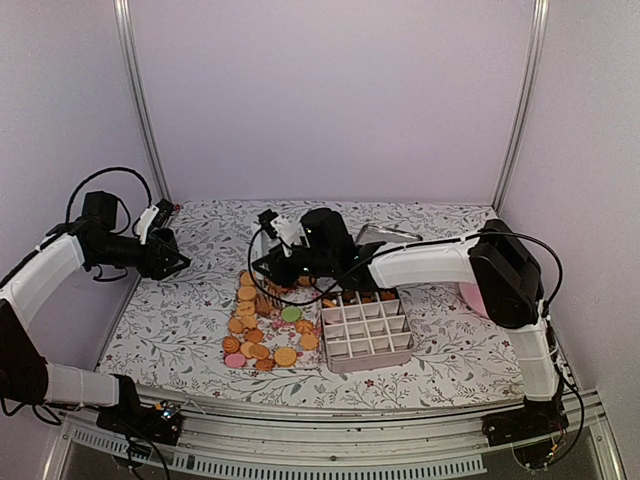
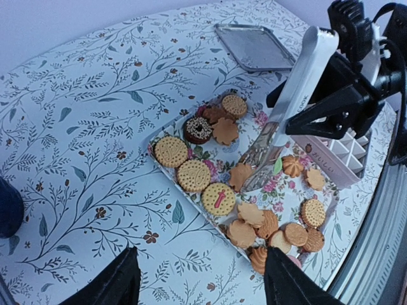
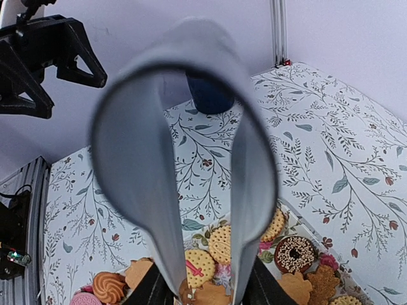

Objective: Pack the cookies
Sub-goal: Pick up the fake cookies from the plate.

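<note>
- The left gripper (image 1: 178, 262) hangs well left of the work, its fingers spread and holding nothing.
- Most of the cookies (image 2: 194, 175) lie loose on the floral tray (image 2: 280, 194), not yet packed.
- The right gripper (image 2: 308, 117) clamps the tongs (image 2: 299, 82), whose tips are down among the cookies. The blades stand slightly apart, and whether they pinch one cannot be told.
- The divided box (image 1: 368, 335) shows mostly bare cells, so packing looks barely begun.

Lab booth: plain walls (image 1: 330, 100), aluminium frame (image 1: 141, 100)
</note>
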`<move>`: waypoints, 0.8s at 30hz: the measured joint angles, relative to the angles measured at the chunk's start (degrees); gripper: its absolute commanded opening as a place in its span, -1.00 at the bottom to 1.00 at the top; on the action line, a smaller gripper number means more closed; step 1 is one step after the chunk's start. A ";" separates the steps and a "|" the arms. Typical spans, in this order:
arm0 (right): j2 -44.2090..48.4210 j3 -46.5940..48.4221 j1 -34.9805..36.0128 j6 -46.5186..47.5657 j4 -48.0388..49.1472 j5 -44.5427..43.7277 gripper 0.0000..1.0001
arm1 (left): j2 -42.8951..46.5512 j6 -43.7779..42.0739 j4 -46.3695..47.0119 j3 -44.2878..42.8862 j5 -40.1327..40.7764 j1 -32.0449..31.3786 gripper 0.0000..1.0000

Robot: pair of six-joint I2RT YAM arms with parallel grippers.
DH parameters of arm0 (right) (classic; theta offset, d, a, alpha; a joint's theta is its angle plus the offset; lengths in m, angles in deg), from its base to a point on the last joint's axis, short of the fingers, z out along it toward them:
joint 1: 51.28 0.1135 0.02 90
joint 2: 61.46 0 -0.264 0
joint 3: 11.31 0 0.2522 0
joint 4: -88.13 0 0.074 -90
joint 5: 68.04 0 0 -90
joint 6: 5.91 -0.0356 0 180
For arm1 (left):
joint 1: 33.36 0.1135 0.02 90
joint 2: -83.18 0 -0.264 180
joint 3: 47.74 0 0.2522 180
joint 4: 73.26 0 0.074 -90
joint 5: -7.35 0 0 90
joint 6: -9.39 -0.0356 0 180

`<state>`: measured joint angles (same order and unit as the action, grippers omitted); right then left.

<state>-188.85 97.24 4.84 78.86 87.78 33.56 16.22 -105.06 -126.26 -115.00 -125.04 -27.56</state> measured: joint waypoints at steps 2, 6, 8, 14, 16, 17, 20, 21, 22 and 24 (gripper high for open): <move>0.07 -0.96 0.15 -0.26 1.33 0.17 -0.51 | 0.00 0.00 0.02 0.00 0.00 0.00 0.35; 0.52 -2.45 0.17 -1.44 2.86 0.15 -0.82 | 0.00 0.02 0.11 0.00 0.00 0.00 0.35; 1.03 -3.13 0.20 -1.60 2.93 0.09 -0.90 | 0.00 0.02 0.17 0.00 0.00 0.00 0.35; 4.33 -6.49 0.24 -0.96 1.90 -1.55 -1.00 | 0.00 0.02 0.46 0.00 0.04 0.00 0.35; 6.49 -8.46 0.26 -0.44 1.33 -2.51 -1.00 | -0.02 0.02 0.50 0.00 0.04 0.00 0.35; 7.74 -9.46 0.24 -0.07 1.05 -2.97 -1.00 | -0.02 0.02 0.57 0.00 0.04 0.00 0.35; 12.85 -13.20 0.24 0.98 0.79 -4.85 -1.00 | -0.09 0.04 0.68 0.00 0.02 0.00 0.35; 14.93 -14.67 0.24 1.40 0.81 -5.62 -1.00 | -0.20 0.04 0.72 0.00 0.02 0.00 0.35; 17.11 -16.20 0.22 1.70 0.83 -6.19 -1.00 | -0.26 0.04 0.74 0.00 0.04 0.00 0.35; 21.16 -19.12 0.07 2.29 1.05 -7.37 -1.00 | -0.46 0.04 0.81 0.00 0.04 0.00 0.35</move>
<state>-167.69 78.11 4.90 81.15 88.83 26.19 15.76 -105.01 -125.45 -115.00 -125.00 -27.56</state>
